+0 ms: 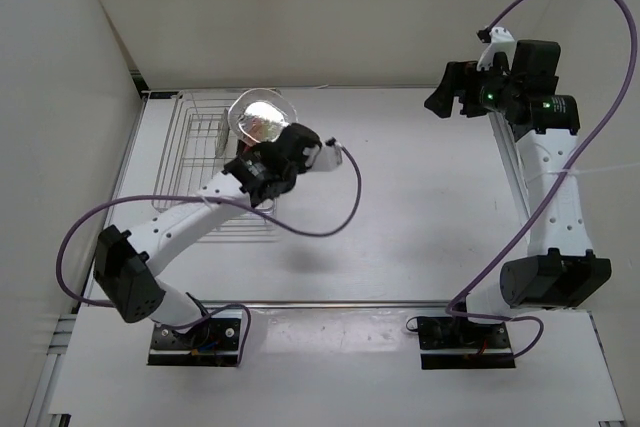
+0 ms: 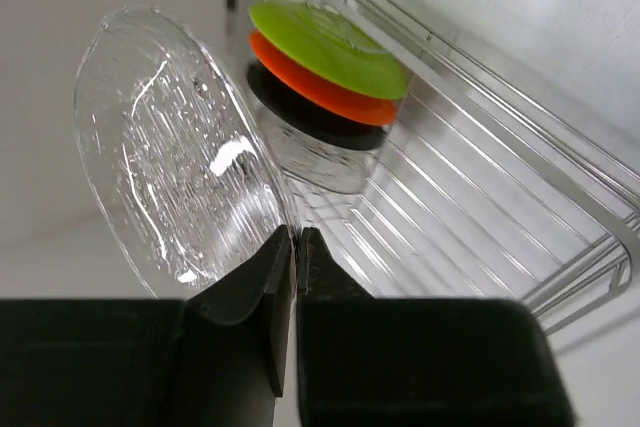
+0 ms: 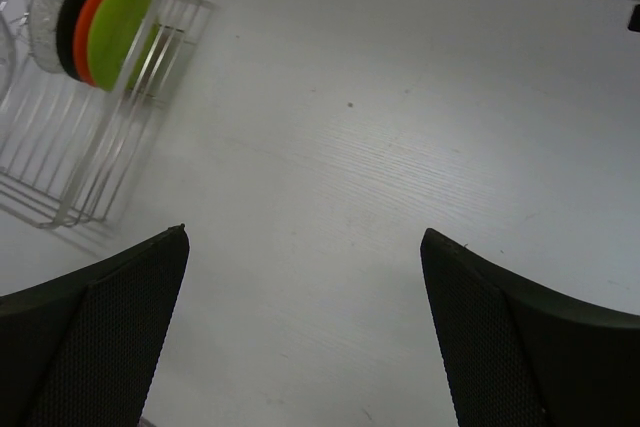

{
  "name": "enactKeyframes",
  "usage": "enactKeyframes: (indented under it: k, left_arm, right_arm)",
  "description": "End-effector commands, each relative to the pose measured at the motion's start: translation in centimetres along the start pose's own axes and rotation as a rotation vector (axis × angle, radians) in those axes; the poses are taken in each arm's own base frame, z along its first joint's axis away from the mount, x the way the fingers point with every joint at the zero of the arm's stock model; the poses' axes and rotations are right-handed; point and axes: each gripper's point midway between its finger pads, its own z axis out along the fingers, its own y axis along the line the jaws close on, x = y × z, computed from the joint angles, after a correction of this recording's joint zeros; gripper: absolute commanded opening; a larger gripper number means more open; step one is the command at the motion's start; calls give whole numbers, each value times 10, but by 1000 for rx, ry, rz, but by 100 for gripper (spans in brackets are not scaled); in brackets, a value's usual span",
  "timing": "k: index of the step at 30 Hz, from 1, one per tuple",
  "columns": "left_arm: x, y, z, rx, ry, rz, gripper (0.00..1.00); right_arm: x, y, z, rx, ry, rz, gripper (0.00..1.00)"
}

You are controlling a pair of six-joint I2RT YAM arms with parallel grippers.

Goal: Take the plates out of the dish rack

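White panels close in the counter (image 1: 420, 207) along the left and top of the overhead view. A purple cable (image 1: 335, 219) loops from the left arm over the bare surface at centre frame. The dish rack (image 1: 195, 162) sits at the upper left, and the left arm covers its near part.

The left end effector (image 2: 295, 239) is pressed together on the rim of the clear plate (image 2: 175, 147), which is held tilted on edge above the rack. In the left wrist view the plate's lower rim disappears behind the black fingers (image 2: 250, 292).

Inside the rack, at the upper centre of that view, the lime green plate (image 2: 325, 42), the orange-red plate (image 2: 305, 85) and the black plate (image 2: 300, 117) are packed face to face. A second clear plate (image 2: 320, 162) sits against the black one and is hard to pick out from the wires.

The rack is thin silver wire in a grid with low sides. The right wrist view crops it at the upper left.

The right end effector (image 3: 305, 235) is spread wide with nothing in it. In the overhead view it is raised at the upper right, well apart from the rack. The matte white counter beneath it shows a faint grain.
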Motion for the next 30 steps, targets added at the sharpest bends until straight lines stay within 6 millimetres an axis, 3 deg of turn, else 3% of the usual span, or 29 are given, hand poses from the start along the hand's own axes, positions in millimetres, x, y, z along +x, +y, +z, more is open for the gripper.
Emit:
enactKeyframes:
  k: [1, 4, 5, 8, 17, 24, 30]
  left_arm:
    - [-25, 38, -56, -254, -60, 173, 11]
    - [-44, 21, -71, -281, -110, 291, 11]
    - [-62, 13, -80, -290, -167, 311, 11]
    - [-82, -5, -92, -289, -216, 371, 11]
    - [-123, -46, -112, -271, -348, 488, 11]
    - [-150, -51, -126, -263, -411, 479, 11]
    - [-161, -57, -131, -238, -432, 477, 11]
  right_arm:
    - [-17, 35, -12, -181, -40, -14, 100]
    - [-20, 49, -19, -258, -49, -66, 100]
    - [-18, 53, -20, -285, -43, -72, 100]
    - [-19, 78, -28, -364, -42, -152, 97]
    - [-4, 133, -42, -591, -25, -260, 88]
    - [23, 159, -29, -670, 38, -325, 87]
    - [29, 161, -14, -643, 62, -345, 81]
